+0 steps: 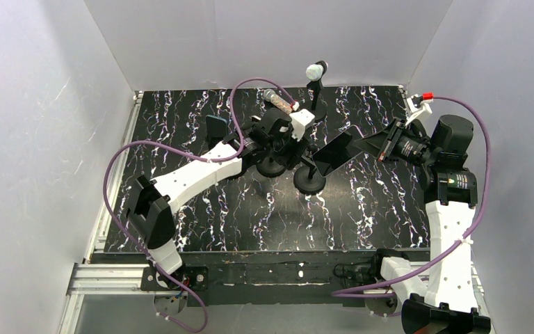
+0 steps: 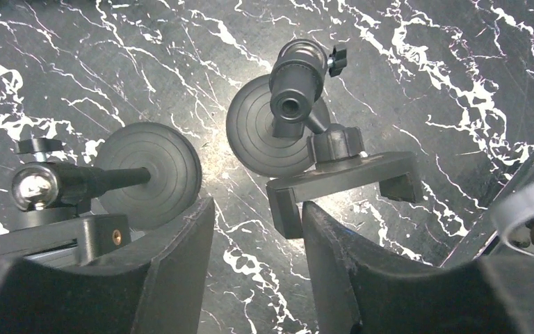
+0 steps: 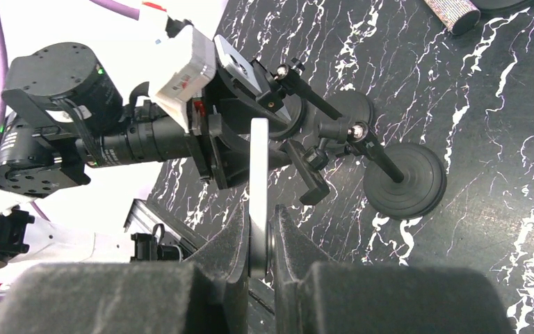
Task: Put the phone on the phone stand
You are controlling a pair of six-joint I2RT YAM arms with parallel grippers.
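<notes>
Dark phone (image 1: 334, 154) pinched in right gripper (image 3: 260, 235)

The middle of the table (image 1: 361, 223) is crowded. Two stands with round bases, the left stand (image 1: 271, 167) and the right stand (image 1: 309, 182), sit just beside each other with a narrow strip of marble between them. The left arm (image 1: 201, 167) slants in from the lower left, and the phone (image 1: 334, 153) hangs just right of the stands. A microphone (image 1: 316, 69) and a glittery tube (image 1: 279, 101) block the upper centre. Bare marble lies open at lower centre and lower right.
</notes>
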